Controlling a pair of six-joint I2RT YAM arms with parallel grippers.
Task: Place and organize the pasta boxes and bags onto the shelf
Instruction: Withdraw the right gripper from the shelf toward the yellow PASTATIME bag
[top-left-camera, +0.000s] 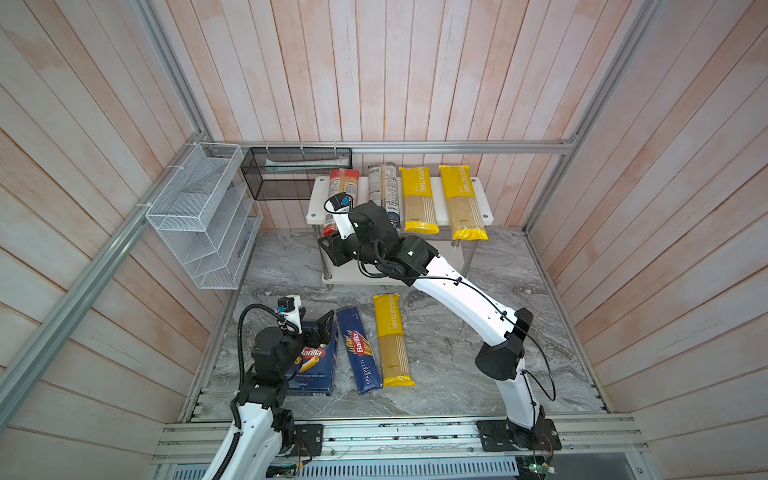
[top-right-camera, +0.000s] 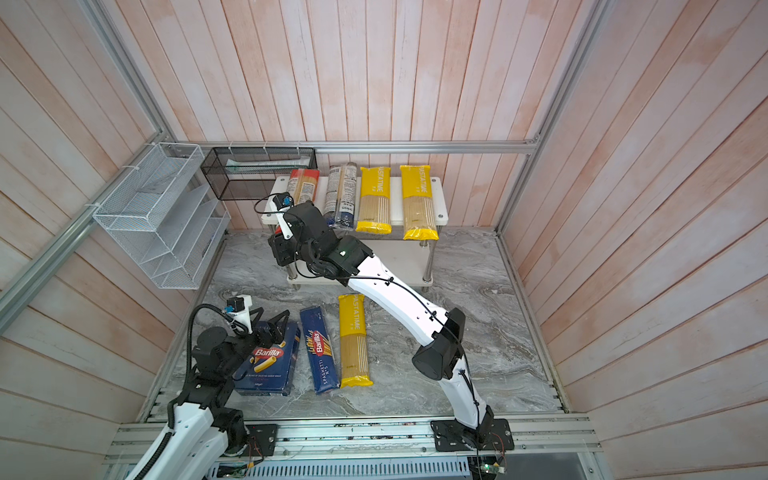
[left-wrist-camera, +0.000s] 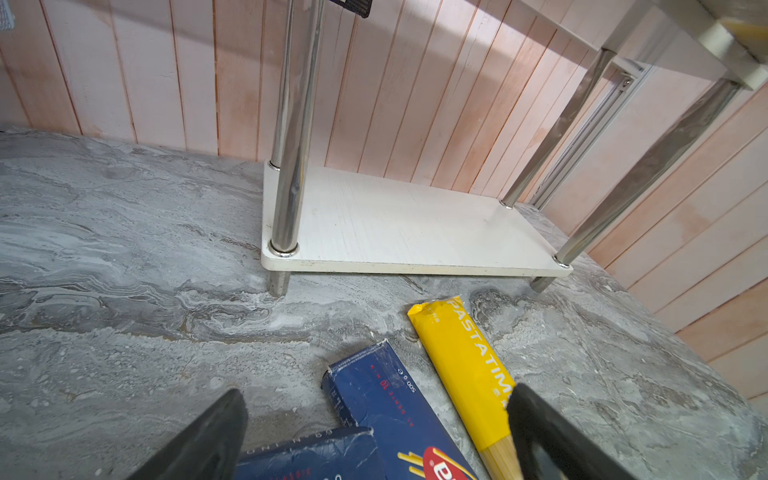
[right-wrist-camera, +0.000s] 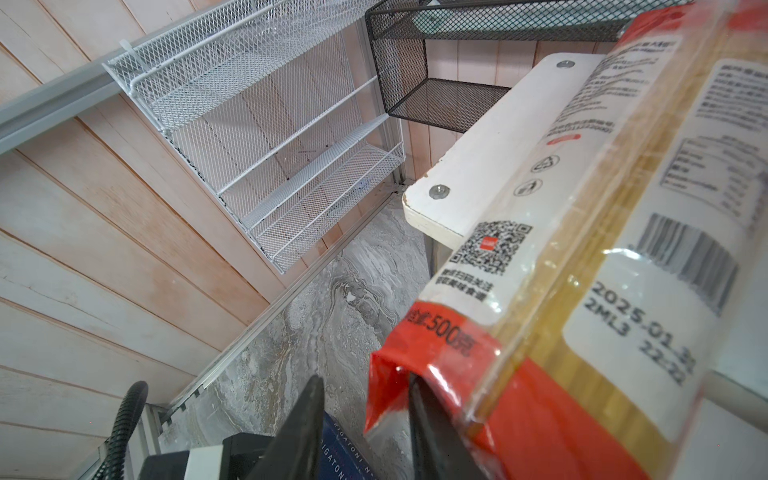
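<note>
Squaring of the crinkly red-ended bag (right-wrist-camera: 519, 374) on the smooth white top board of the shelf (right-wrist-camera: 469, 174) is proceeding, I am judging, my right jaws standing narrowly apart at its overhanging end, while my left jaws are gaping wide above the flat cardboard Rigatoni box (top-left-camera: 316, 365), needing a broad grip next.

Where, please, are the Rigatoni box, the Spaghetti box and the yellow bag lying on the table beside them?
Rigatoni box (top-left-camera: 320, 370): in a top view, on its blue front, below the logo.
Spaghetti box (top-left-camera: 359, 344): in a top view, on its red logo.
yellow bag (top-left-camera: 393, 357): in a top view, on its clear window.
</note>
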